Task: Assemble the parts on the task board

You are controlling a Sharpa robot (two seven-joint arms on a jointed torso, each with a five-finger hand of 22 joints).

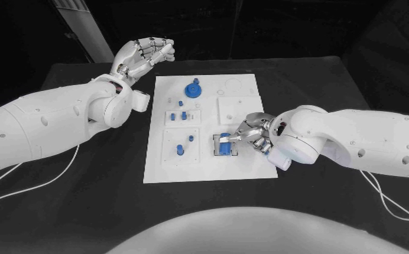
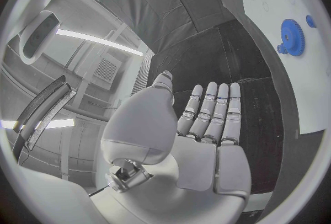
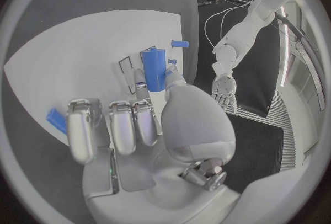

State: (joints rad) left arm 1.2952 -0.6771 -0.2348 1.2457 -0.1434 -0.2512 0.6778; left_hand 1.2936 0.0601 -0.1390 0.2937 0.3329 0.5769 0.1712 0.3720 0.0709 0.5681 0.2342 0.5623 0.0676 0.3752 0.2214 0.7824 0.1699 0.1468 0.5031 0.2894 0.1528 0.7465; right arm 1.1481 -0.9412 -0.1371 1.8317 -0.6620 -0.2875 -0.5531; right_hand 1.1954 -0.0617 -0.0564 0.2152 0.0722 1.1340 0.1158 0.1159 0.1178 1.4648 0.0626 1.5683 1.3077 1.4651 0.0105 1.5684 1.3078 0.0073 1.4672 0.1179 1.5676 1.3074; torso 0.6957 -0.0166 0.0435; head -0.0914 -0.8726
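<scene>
At the centre of the frame, the robot's right hand point(image 1: 254, 133) bears down on a blue cylinder point(image 1: 224, 144) that sits in a dark-framed holder point(image 1: 223, 146) near the lower right of the white task board point(image 1: 247, 165); the right wrist view shows the thumb and one finger point(image 3: 142, 81) closing around the cylinder point(image 3: 154, 69) from either side, so the hand appears to be pinching the part, though how firm that contact is cannot be told. The left hand point(image 1: 145, 53) hangs above the black table point(image 1: 77, 77) in the upper left of the frame, off the board's corner, its fingers loosely curled with nothing in them; the left wrist view shows the palm point(image 2: 207, 141) bare and the fingers apart. Elsewhere on the board a blue gear point(image 1: 194, 90) stands near the top edge, and small blue pegs point(image 1: 181, 114) sit in the left-hand recesses, with another blue piece point(image 1: 179, 148) lower down. The step in hand looks to be seating or drawing the cylinder at its holder. To do it well, the hand should probably keep the cylinder square to the holder's walls, move along the holder's own line rather than prying sideways, and avoid dragging the board; the idle left hand could steady the board's far edge if it starts to slide.
</scene>
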